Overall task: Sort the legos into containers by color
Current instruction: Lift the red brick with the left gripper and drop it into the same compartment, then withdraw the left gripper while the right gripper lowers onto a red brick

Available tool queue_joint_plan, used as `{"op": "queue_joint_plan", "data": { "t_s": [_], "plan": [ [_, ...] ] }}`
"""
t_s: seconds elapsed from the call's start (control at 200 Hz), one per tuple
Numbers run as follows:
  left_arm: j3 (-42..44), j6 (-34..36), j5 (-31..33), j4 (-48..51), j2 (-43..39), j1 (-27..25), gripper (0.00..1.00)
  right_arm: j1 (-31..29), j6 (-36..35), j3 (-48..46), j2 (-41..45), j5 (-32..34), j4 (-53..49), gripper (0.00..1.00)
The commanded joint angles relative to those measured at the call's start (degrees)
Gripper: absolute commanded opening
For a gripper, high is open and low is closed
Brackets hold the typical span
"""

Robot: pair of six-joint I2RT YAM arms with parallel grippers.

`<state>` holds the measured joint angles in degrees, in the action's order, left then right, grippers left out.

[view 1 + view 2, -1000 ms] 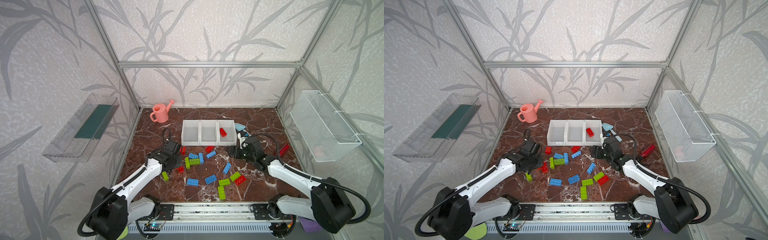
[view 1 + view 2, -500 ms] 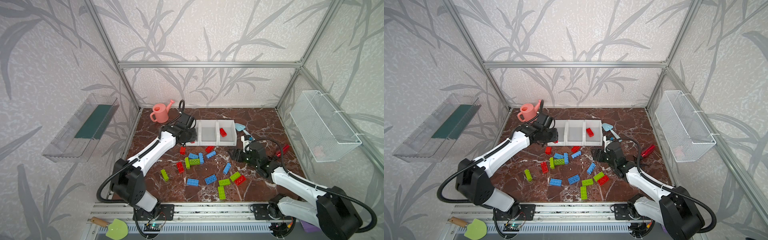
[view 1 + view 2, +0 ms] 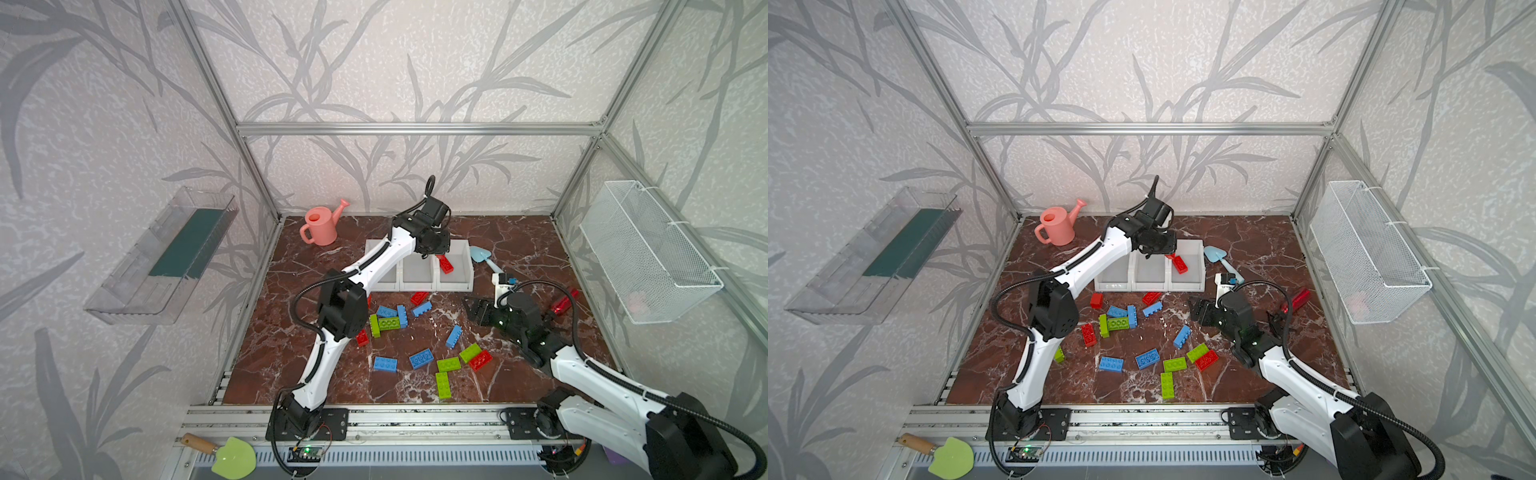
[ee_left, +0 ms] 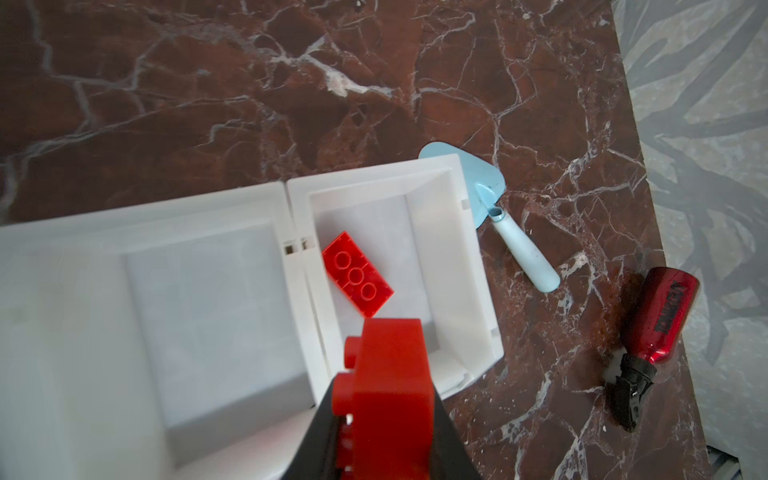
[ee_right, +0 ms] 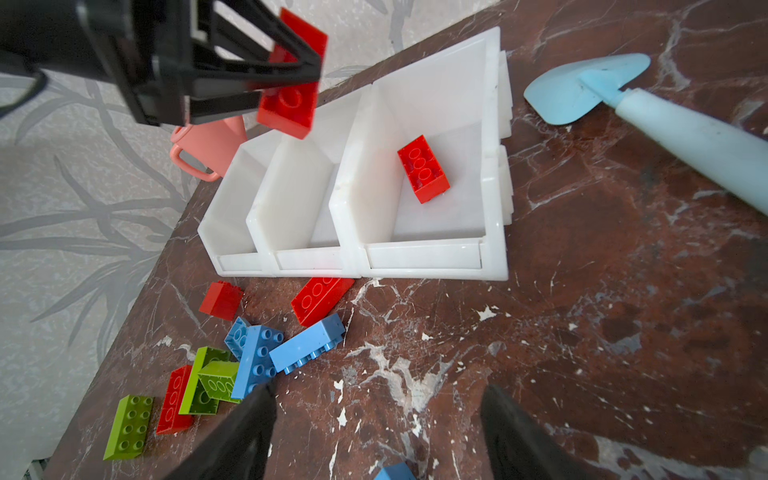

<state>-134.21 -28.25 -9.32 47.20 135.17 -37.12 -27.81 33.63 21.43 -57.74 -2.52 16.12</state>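
My left gripper (image 3: 432,249) (image 4: 386,395) is shut on a red lego (image 4: 390,353) (image 5: 291,99) and holds it in the air above the three white containers (image 3: 419,284) (image 3: 1150,286), near the wall between the middle and right ones. One red lego (image 3: 445,264) (image 4: 357,276) lies in the right container. The other two look empty. Several red, blue and green legos (image 3: 388,323) (image 5: 307,343) lie scattered on the marble in front. My right gripper (image 3: 473,309) (image 5: 378,390) hangs open, low over bare marble right of the pile, holding nothing.
A pink watering can (image 3: 320,224) stands at the back left. A light-blue trowel (image 3: 482,255) lies just right of the containers and a shiny red bottle (image 3: 564,301) further right. A wire basket (image 3: 648,257) and a clear tray (image 3: 166,257) hang on the side walls.
My left arm lifted from the pile's left side and carried the red lego up and rightward over the containers. My right gripper barely moved, still open.
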Motion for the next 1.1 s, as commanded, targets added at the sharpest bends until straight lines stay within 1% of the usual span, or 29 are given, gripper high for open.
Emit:
{"op": "queue_joint_plan", "data": {
  "t_s": [0.0, 0.095, 0.225, 0.285, 0.34, 0.415, 0.495, 0.57, 0.65, 0.74, 0.805, 0.86, 0.925, 1.095],
  "plan": [
    [-9.6, 1.2, -2.1, 7.6, 5.7, -0.5, 0.15, -0.2, -0.1, -0.4, 1.4, 1.4, 1.3, 0.78],
    [-13.7, 1.1, -2.6, 8.2, 9.0, -0.5, 0.16, -0.2, -0.2, -0.4, 1.9, 1.5, 1.0, 0.78],
    [-13.8, 0.9, -3.4, 6.2, 10.1, -0.5, 0.18, -0.2, -0.2, -0.4, 2.7, 1.7, 0.3, 0.78],
    [-13.8, 0.9, -3.3, 5.9, 10.4, -0.4, 0.22, -0.2, 0.0, 0.0, 3.0, 1.7, -0.9, 0.79],
    [-13.8, 0.9, -3.2, 5.7, 10.5, -0.4, 0.27, -0.2, 0.2, 0.6, 3.5, 1.9, -2.6, 0.79],
    [-13.8, 1.0, -3.3, 5.4, 10.2, -0.4, 0.39, -0.2, 0.4, 1.8, 4.1, 2.3, -6.6, 0.81],
    [-13.8, 0.9, -3.4, 5.2, 9.6, -0.5, 0.51, -0.2, 0.3, 4.3, 4.6, 2.8, -15.7, 0.81],
    [-13.8, 1.0, -3.5, 5.2, 8.7, -0.5, 0.61, -0.4, -1.4, 6.0, 5.4, 2.8, -23.6, 0.82],
    [-13.8, 1.2, -3.1, 5.5, 7.5, -0.7, 0.68, -0.5, -2.5, 7.2, 7.1, 3.3, -31.5, 0.82],
    [-12.6, 1.9, -1.1, 6.0, 4.9, -1.5, 0.71, -0.6, -2.9, 8.3, 9.9, 3.8, -39.2, 0.82],
    [-9.3, 2.4, 1.3, 5.1, 1.7, -2.4, 0.72, -1.2, -2.8, 9.3, 11.7, 5.0, -44.2, 0.82],
    [-4.2, 2.8, 3.1, 2.6, -2.6, -3.3, 0.73, -2.1, -2.2, 10.0, 12.8, 7.3, -48.3, 0.82],
    [3.5, 2.6, 4.5, -1.6, -7.8, -4.4, 0.74, -3.2, -1.6, 10.4, 13.9, 9.0, -51.9, 0.82],
    [25.2, -0.3, 5.9, -13.6, -22.5, -6.3, 0.74, -6.4, -0.1, 10.8, 13.7, 9.2, -58.2, 0.82]
  ]
}}
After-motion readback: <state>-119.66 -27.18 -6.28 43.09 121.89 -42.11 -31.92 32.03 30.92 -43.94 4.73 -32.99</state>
